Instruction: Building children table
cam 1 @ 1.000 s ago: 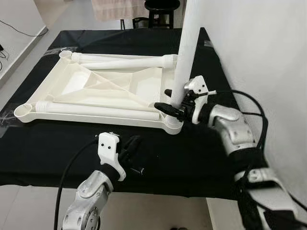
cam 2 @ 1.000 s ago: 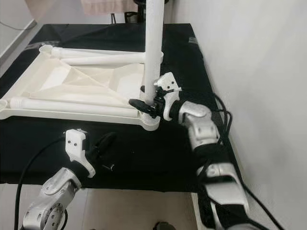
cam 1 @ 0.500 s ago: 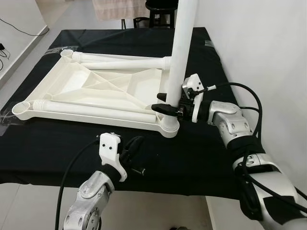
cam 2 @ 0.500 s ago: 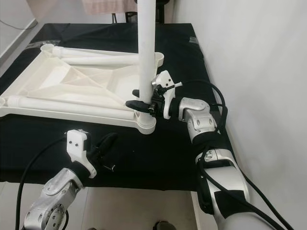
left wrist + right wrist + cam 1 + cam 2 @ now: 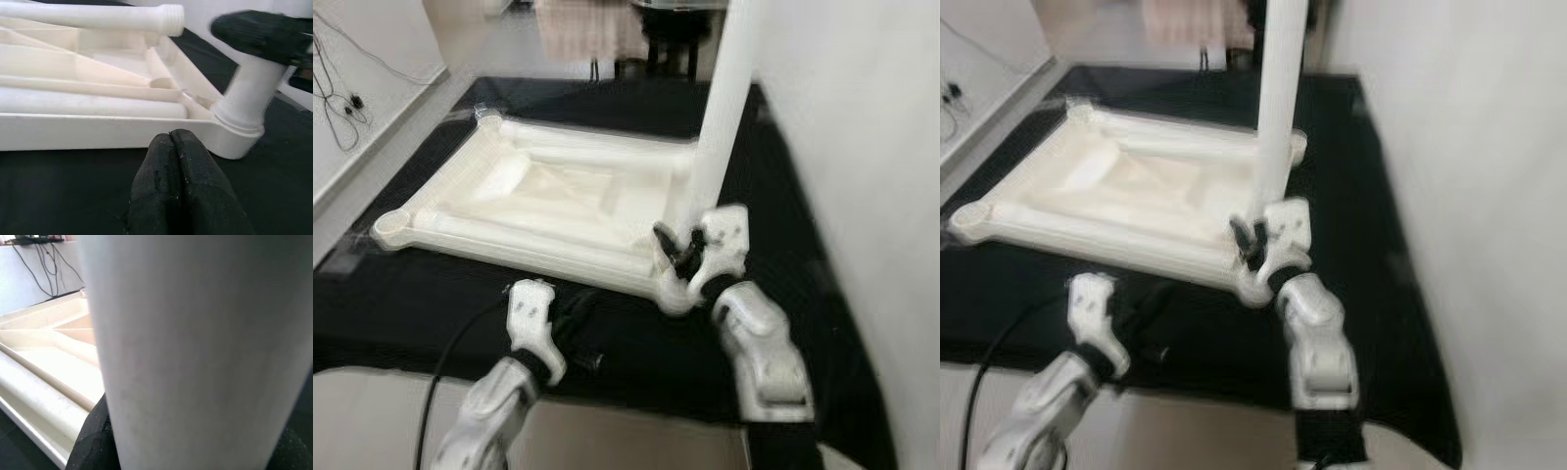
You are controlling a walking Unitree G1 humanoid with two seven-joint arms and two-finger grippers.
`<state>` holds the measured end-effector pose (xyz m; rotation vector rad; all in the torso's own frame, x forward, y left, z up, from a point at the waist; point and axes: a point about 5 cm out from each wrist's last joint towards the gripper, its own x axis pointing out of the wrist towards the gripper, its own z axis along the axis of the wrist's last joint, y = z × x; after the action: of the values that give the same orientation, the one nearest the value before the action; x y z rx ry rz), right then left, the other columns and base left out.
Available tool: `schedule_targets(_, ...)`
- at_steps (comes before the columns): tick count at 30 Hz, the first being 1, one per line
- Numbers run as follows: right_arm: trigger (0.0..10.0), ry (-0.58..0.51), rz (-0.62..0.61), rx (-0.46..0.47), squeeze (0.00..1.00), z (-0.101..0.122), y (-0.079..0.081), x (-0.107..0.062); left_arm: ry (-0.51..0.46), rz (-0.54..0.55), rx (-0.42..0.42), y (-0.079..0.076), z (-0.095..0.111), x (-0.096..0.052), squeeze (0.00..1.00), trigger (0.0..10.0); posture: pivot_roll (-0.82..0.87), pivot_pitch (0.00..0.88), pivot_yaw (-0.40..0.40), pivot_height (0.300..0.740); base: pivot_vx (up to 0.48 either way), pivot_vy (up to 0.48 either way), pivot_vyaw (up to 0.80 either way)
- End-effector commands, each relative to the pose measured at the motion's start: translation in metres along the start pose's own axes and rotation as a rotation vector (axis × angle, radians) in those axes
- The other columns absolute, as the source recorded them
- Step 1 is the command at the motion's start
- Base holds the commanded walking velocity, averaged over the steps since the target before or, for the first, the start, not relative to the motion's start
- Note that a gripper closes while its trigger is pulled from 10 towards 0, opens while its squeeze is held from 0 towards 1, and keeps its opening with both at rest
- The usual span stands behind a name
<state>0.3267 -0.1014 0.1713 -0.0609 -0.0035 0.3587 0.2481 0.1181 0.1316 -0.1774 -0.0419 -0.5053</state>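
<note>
An upside-down white plastic tabletop (image 5: 538,196) lies on a black cloth. A white leg (image 5: 720,127) stands upright in its near-right corner socket (image 5: 677,292). My right gripper (image 5: 677,257) is shut on this leg just above the socket; in the right wrist view the leg (image 5: 195,347) is very close, with dark fingers (image 5: 93,440) at its side. My left gripper (image 5: 579,309) rests on the cloth in front of the tabletop's near edge, its fingers (image 5: 181,181) pressed together on nothing. Three loose legs (image 5: 529,235) lie across the tabletop, with threaded ends (image 5: 171,19).
A white wall (image 5: 862,147) runs close along the right side of the black-covered table (image 5: 411,304). A dark stool (image 5: 675,29) and hanging cloth stand behind it. Floor with cables (image 5: 337,88) is at the left. The table's front edge is just below my left wrist.
The whole picture has shifted and blurred as the camera moved. My right forearm has swung round to the near side of the leg, gripper still on it. The left gripper stays put.
</note>
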Motion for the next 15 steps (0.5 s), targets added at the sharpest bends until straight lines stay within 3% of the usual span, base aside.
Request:
schedule_targets(1,0.0,0.174,-0.029,0.001,0.0,-0.037,-0.003,0.002,0.017,-0.013,-0.008,-0.002,-0.004,0.0,0.0,10.0,0.1,0.125,-0.013,0.74,0.0,0.0,0.0)
schedule_targets(3,0.0,0.179,-0.014,-0.01,0.0,-0.037,-0.003,0.006,0.015,-0.008,-0.004,-0.002,-0.005,0.0,0.0,10.0,0.1,0.12,-0.008,0.74,0.0,0.0,0.0)
schedule_targets(4,10.0,0.158,-0.047,-0.021,0.0,-0.033,-0.009,0.014,0.011,0.003,0.002,-0.002,-0.005,0.0,0.0,10.0,0.1,0.113,-0.012,0.74,0.0,0.0,0.0)
schedule_targets(5,10.0,0.127,-0.057,-0.006,0.35,-0.028,-0.017,0.02,0.01,0.007,0.002,-0.002,-0.005,0.0,0.0,10.0,0.1,0.111,-0.013,0.74,0.0,0.0,0.0)
schedule_targets(8,10.0,0.11,-0.054,0.009,0.35,-0.024,-0.022,0.023,0.01,0.005,0.001,-0.003,-0.005,0.001,0.0,10.0,0.1,0.111,-0.013,0.74,0.0,0.0,0.0)
schedule_targets(9,10.0,0.081,-0.012,0.018,1.0,-0.018,-0.026,0.027,0.011,0.001,-0.002,-0.003,-0.005,0.001,0.0,10.0,0.1,0.108,-0.012,0.74,0.0,0.0,0.0)
schedule_targets(11,10.0,0.054,0.064,0.032,1.0,-0.006,-0.024,0.027,0.013,-0.004,-0.006,-0.004,-0.006,0.002,0.0,10.0,0.1,0.107,-0.013,0.74,0.0,0.0,0.0)
schedule_targets(12,10.0,0.036,0.111,0.033,0.77,0.0,-0.025,0.028,0.013,-0.006,-0.008,-0.005,-0.006,0.002,0.0,10.0,0.1,0.107,-0.013,0.74,0.0,0.0,0.0)
schedule_targets(14,10.0,0.036,0.111,0.033,0.77,0.0,-0.025,0.028,0.013,-0.006,-0.008,-0.005,-0.006,0.002,0.0,10.0,0.1,0.107,-0.013,0.74,0.0,0.0,0.0)
schedule_targets(15,10.0,0.003,0.272,0.081,0.0,0.009,-0.03,0.032,0.013,-0.009,-0.01,-0.005,-0.006,0.002,0.0,10.0,0.1,0.109,-0.014,0.74,0.0,0.0,0.0)
